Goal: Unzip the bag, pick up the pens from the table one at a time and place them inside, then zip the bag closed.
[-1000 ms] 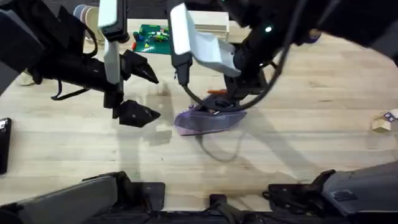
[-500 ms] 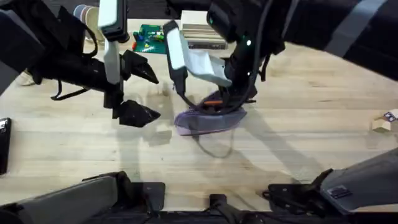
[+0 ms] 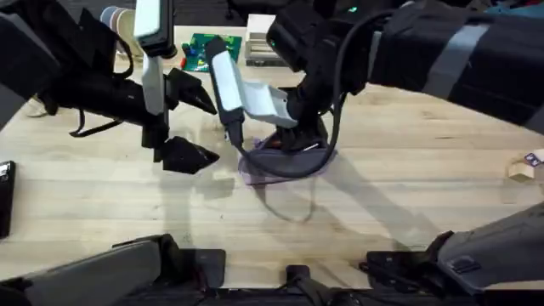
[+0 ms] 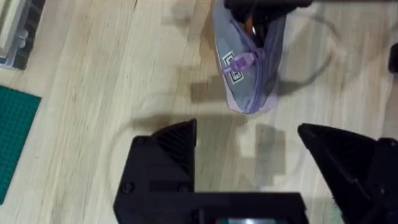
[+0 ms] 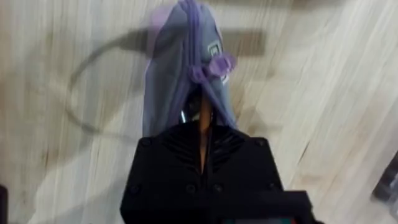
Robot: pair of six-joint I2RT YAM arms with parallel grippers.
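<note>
Lavender pouch [image 3: 285, 161] lying on the wooden table [image 3: 425, 170] near its middle, long side running left to right, seen in the overhead view partly under the right arm. Right claw [image 5: 203, 146] pressed down over the pouch, fingers together on a thin orange pen [image 5: 204, 127] with only a sliver of gap between them. Pen pointing into the open mouth of the pouch, its front end already between the two fabric sides, rear part clamped between the black fingers [image 5: 168, 162]. Zipper pull [image 5: 217, 64] with a small purple tab lying on the fabric just beyond the pen.

Left claw [image 4: 249, 155] well to the left of the pouch, well above bare wood, fingers spread wide apart, holding nothing and touching nothing. From the left wrist view, pouch [image 4: 249, 68] just beyond the gap between those fingers, its rounded end toward them, a small printed label on its side, a hint of orange in the open top.

Green mat [image 3: 204, 47] with small coloured bits at the far side of the table. Small wooden block [image 3: 520, 170] near the right edge.
</note>
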